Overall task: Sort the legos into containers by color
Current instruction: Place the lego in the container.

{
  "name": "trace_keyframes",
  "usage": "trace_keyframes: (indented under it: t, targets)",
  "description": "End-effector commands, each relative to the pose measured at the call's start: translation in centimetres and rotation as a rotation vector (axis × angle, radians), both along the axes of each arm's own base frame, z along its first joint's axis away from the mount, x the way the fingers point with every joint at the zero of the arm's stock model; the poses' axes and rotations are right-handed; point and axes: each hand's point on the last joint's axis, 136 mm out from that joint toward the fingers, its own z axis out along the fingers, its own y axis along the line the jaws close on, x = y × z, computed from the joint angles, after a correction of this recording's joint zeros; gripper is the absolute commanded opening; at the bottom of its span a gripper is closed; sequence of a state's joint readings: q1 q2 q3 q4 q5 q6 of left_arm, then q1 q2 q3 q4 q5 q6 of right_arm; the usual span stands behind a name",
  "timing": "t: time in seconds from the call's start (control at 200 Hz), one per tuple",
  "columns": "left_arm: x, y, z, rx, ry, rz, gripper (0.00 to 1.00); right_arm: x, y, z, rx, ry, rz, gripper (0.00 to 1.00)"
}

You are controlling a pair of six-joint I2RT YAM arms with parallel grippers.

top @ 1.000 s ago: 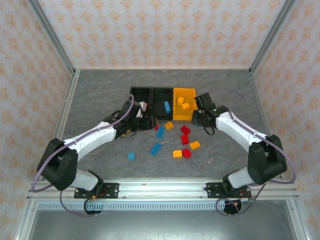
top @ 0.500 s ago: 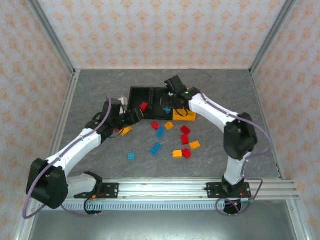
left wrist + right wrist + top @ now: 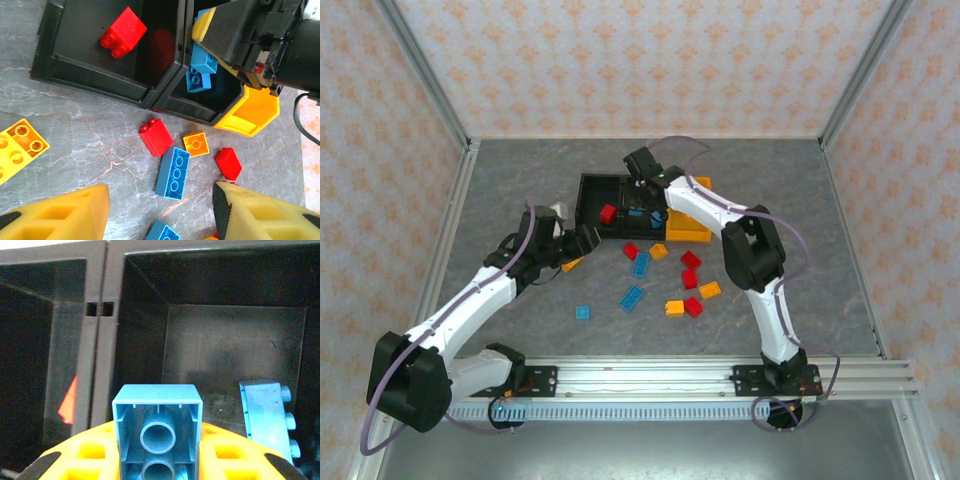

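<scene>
Holding a blue lego (image 3: 157,407) clamped between the fingers of my right gripper (image 3: 157,460), I hang directly over the middle black bin (image 3: 235,320). The brick's long axis runs across my fingers, hollow underside toward my wrist, and the bin floor lies straight beyond it. Letting go should drop it left of the second blue lego (image 3: 270,415) lying there.

My left gripper (image 3: 160,205) is partly open and empty, over the table (image 3: 520,190) near and left of the bins, so the right arm is the one placed for this.

I count three bins. The left black bin (image 3: 95,80) holds one red lego (image 3: 123,32). What the orange bin (image 3: 252,107) holds I cannot tell. Loose on the table I count four red legos (image 3: 691,260), three blue legos (image 3: 640,264) and four orange-yellow legos (image 3: 709,290).
</scene>
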State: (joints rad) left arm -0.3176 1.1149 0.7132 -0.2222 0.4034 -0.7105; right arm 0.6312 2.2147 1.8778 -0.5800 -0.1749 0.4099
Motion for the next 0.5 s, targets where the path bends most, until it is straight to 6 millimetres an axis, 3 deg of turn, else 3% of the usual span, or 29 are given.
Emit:
trace_keyframes:
  t: [0.0,0.35,0.496]
  targets:
    - [-0.3,1.0,0.0,0.012,0.009,0.042,0.58,0.6,-1.3,-0.7,-0.045,0.007,-0.060,0.29]
    - [-0.1,0.8,-0.3,0.005,0.022,0.042,0.58,0.4,-1.7,-1.8,-0.048,0.024,-0.075,0.39]
    - [0.0,0.8,-0.3,0.007,0.025,0.044,0.58,0.4,-1.6,-1.3,-0.038,0.016,-0.071,0.44]
